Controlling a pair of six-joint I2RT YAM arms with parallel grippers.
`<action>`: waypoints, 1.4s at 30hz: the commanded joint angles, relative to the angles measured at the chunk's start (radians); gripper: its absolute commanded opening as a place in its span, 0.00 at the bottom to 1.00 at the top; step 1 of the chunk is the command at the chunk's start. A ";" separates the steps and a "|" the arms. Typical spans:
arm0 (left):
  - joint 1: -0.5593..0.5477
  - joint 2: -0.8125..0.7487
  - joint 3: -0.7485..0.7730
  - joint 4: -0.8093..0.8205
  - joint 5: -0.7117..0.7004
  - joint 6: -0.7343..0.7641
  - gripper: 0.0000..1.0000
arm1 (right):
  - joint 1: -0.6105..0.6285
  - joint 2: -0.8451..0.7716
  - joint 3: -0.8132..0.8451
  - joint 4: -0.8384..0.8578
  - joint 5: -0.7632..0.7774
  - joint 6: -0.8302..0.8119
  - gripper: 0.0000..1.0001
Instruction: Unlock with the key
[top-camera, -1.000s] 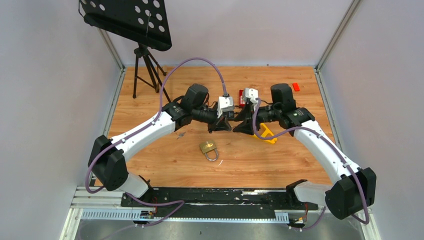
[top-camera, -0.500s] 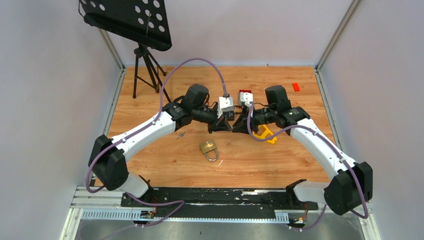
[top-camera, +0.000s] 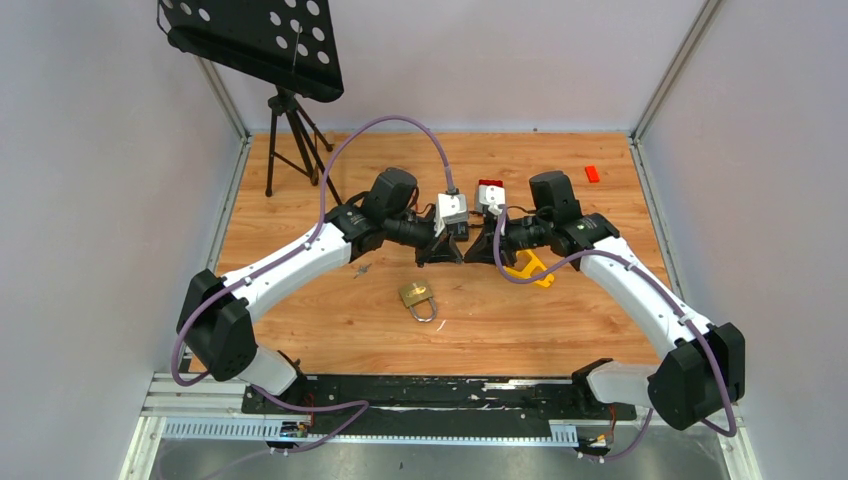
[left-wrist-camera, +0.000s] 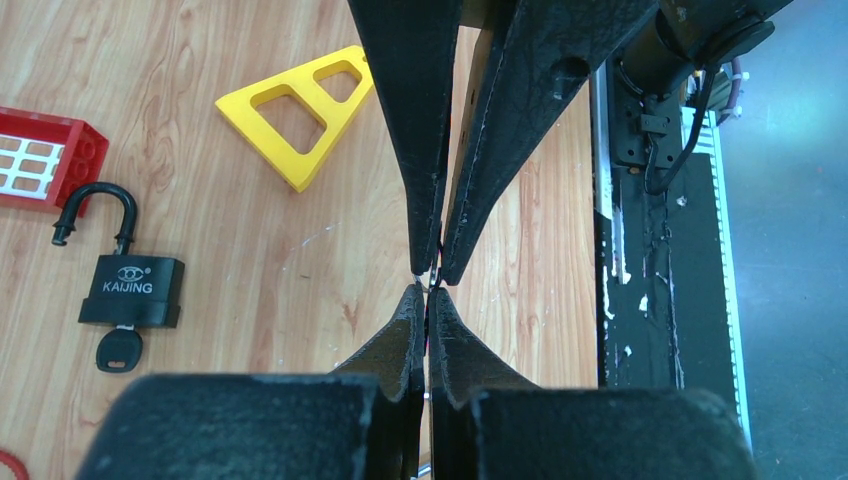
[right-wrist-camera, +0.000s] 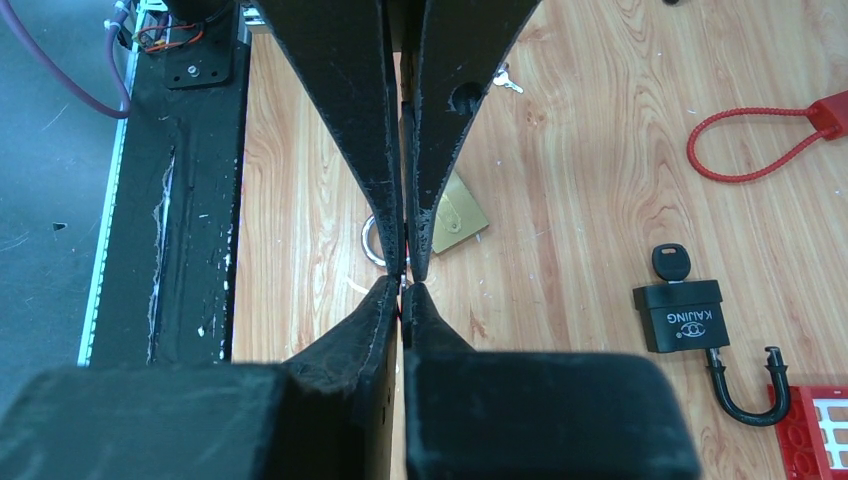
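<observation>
One brass padlock (right-wrist-camera: 458, 216) partly behind gripper (right-wrist-camera: 405, 268)

Brass padlock (right-wrist-camera: 458, 216) half behind left gripper (right-wrist-camera: 405, 268)

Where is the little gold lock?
In the top view, the gold lock lies in the middle of the table, left of the yellow triangle.

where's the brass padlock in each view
top external: brass padlock lies mid-table, nearer the bases than both grippers.
left wrist: not in it.
right wrist: brass padlock sits mid-frame, partly covered.
shared landmark: black base rail.
</observation>
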 joint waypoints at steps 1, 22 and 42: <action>0.004 -0.007 0.013 0.022 0.009 -0.012 0.00 | 0.007 -0.018 -0.009 0.017 0.008 -0.017 0.00; 0.051 -0.048 -0.001 -0.004 -0.021 0.038 0.31 | 0.004 -0.038 -0.027 -0.012 0.045 -0.067 0.00; 0.069 -0.070 -0.162 -0.164 -0.326 0.333 0.75 | -0.172 -0.139 -0.079 0.045 0.017 -0.025 0.00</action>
